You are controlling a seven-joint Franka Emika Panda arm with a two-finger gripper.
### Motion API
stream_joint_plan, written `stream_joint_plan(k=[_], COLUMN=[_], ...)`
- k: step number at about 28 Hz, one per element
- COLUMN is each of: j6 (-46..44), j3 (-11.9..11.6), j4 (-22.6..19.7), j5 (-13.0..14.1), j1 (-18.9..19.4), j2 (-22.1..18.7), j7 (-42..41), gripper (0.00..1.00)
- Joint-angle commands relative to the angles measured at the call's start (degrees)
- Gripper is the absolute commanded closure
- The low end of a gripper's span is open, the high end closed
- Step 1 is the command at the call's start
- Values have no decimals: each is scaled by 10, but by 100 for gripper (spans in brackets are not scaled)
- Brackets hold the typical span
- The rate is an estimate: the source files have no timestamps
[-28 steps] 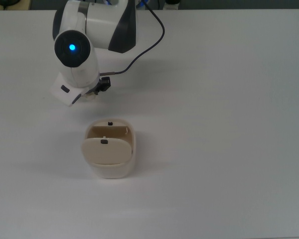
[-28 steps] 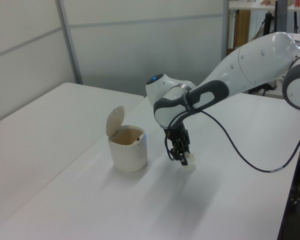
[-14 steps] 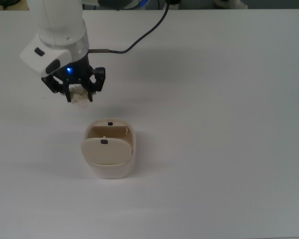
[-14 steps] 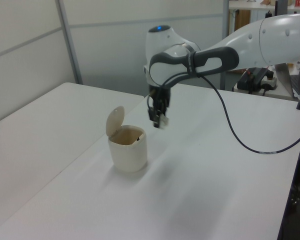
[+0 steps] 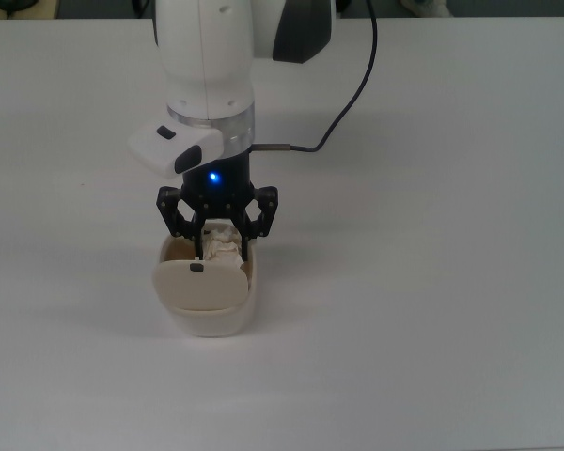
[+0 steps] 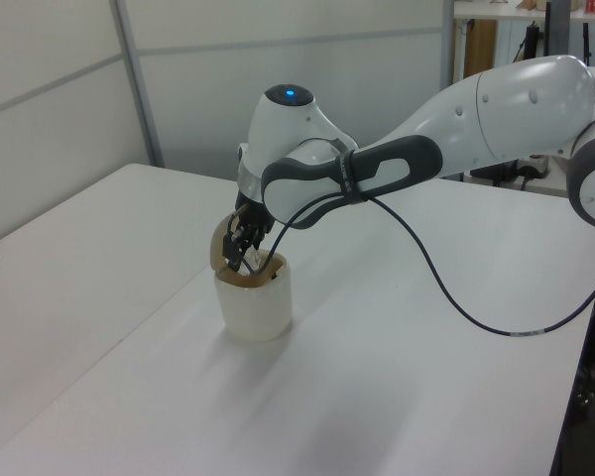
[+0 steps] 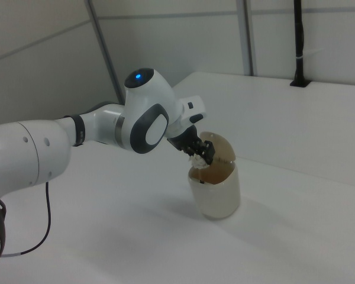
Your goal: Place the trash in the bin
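The gripper [image 5: 220, 246] is opening to release the trash [image 5: 222, 242] from its fingers, just above the open mouth of the bin [image 5: 207, 315], left of centre in the top view. The bin's flap lid [image 5: 196, 285] is standing open. The bin is sitting on the white desk [image 5: 432, 282].

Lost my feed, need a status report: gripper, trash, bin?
Gripper opening to release paper wad, poised over bin opening. Flap lid open. Nothing in the way.
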Motion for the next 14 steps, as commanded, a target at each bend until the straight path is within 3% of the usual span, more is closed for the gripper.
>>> stream_joint_plan(k=[1, 11, 14], j6=[6, -5, -58], j3=[-4, -8, -9], j4=[2, 0, -2], j5=[1, -1, -2], j1=[0, -1, -1], j2=[-2, -7, -21], j7=[9, 8, 7], gripper=[0, 0, 0])
